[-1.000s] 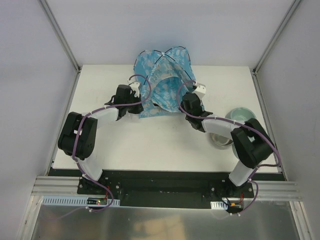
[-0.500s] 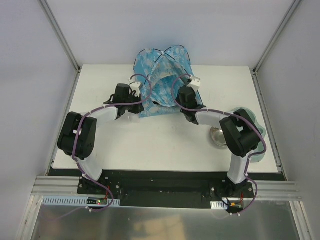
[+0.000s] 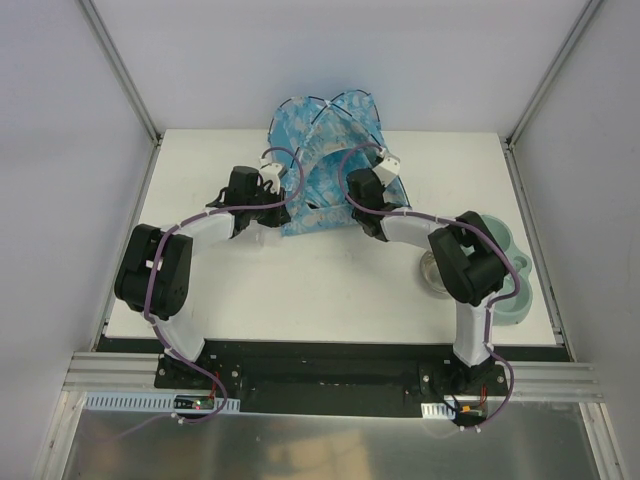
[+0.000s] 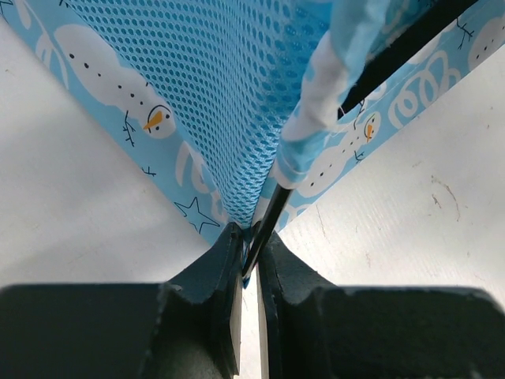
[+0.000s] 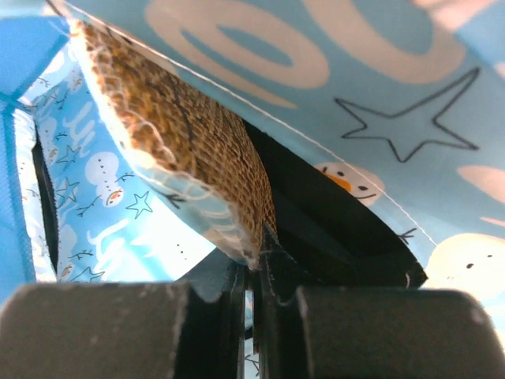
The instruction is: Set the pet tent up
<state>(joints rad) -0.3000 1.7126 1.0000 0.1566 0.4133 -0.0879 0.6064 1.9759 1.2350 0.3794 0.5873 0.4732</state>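
The pet tent (image 3: pixel 325 160), blue fabric with white snowman print and thin black crossed poles, stands half-raised at the back middle of the table. My left gripper (image 3: pixel 272 212) is at its near left corner. In the left wrist view this gripper (image 4: pixel 251 260) is shut on that corner, where the end of a black pole (image 4: pixel 276 213) meets the blue mesh (image 4: pixel 229 95). My right gripper (image 3: pixel 358 182) reaches into the tent's right side. In the right wrist view it (image 5: pixel 254 272) is shut on the edge of a tent flap with a brown woven underside (image 5: pixel 189 142).
A metal bowl (image 3: pixel 435 277) and a pale green bowl (image 3: pixel 520 300) sit at the right, partly hidden under my right arm. The white table (image 3: pixel 300 290) ends in grey walls at left, right and back.
My right arm has swung left, further into the tent, and its gripper has shut on the flap. The left arm has kept its hold and place.
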